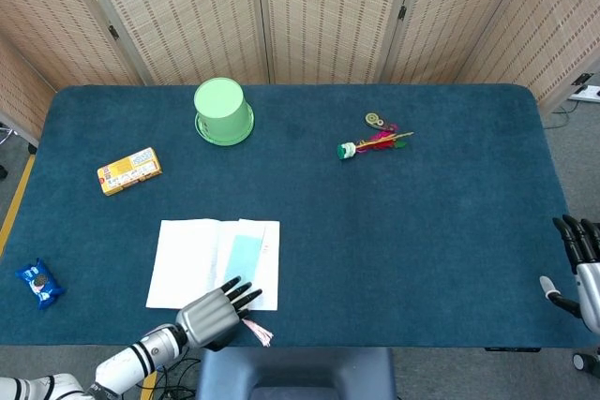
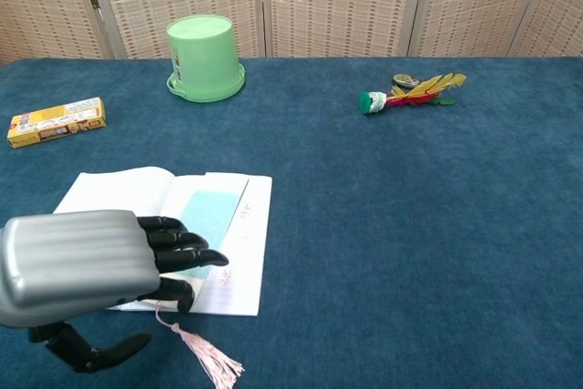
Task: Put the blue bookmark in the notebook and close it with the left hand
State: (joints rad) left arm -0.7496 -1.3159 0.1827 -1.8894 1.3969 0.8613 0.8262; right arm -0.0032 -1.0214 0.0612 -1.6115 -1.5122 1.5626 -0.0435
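One open white paper notebook lies flat near the front edge of the blue felt tabletop, toward its left corner. One pale blue rectangular bookmark rests on the notebook's right page, and its pink tassel trails off the notebook's front edge onto the tabletop. The grey and black left hand hovers over the notebook's front edge, fingers extended and slightly spread above the page, holding nothing. The right hand sits at the tabletop's right edge, fingers apart and empty. Elsewhere there are one upturned light green plastic bucket near the back edge, one yellow snack box and one blue snack packet by the left edge, and one feathered shuttlecock toy toward the back right.
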